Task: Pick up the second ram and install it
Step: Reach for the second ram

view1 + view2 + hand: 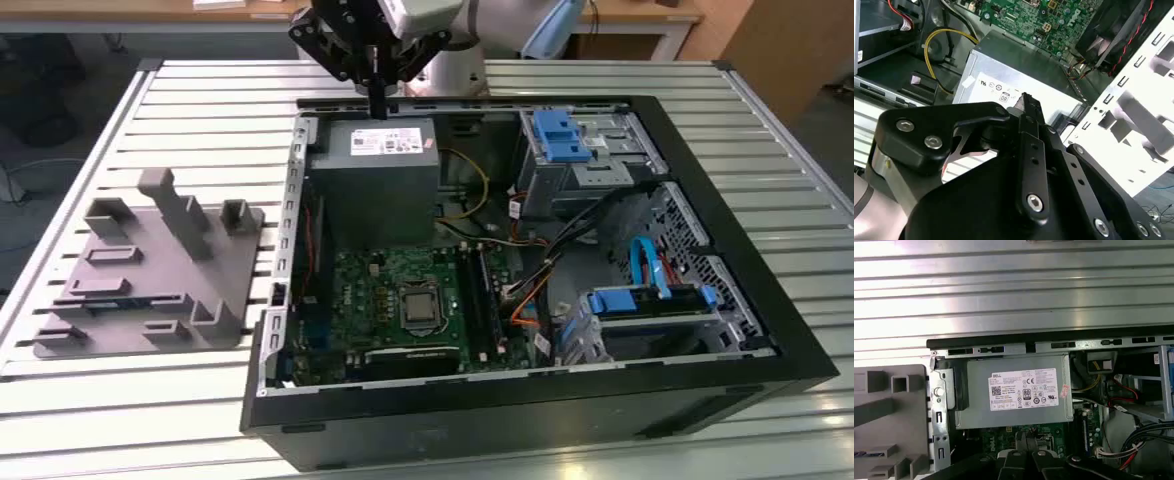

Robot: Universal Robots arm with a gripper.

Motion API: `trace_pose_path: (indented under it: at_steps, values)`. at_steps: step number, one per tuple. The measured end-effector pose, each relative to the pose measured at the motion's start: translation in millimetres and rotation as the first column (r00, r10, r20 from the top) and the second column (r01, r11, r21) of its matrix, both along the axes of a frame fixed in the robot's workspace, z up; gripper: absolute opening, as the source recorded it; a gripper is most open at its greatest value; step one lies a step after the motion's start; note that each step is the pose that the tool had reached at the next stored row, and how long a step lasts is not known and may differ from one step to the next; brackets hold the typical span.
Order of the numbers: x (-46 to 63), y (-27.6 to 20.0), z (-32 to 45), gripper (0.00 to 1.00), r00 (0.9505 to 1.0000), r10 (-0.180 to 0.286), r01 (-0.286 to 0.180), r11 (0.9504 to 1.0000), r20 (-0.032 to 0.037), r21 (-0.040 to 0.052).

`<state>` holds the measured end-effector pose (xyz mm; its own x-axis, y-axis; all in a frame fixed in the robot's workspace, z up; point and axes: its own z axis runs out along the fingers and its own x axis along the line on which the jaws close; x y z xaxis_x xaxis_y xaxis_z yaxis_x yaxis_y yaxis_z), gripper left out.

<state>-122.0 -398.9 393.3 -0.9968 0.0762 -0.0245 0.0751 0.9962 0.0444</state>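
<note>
Second ram lies well apart from the gripper. You see the gripper's fingers closed together with nothing between them, hanging tip-down over the power supply inside the open case. Toward the exterior view's left, beside the case, the grey block sits on the slatted table. The stick rests in a slot of that block, its long axis running across the exterior view, roughly parallel to the slats.

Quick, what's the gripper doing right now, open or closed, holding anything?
Gripper: closed, fingers together with nothing between them, above the power supply.
</note>
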Motion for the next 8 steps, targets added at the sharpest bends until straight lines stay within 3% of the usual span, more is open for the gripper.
trace_pose_path:
  at_steps: [8]
  values:
    - [-0.7,0.0,0.0,0.1,1.0,0.0,0.0,1.0,0.0,-0.0001]
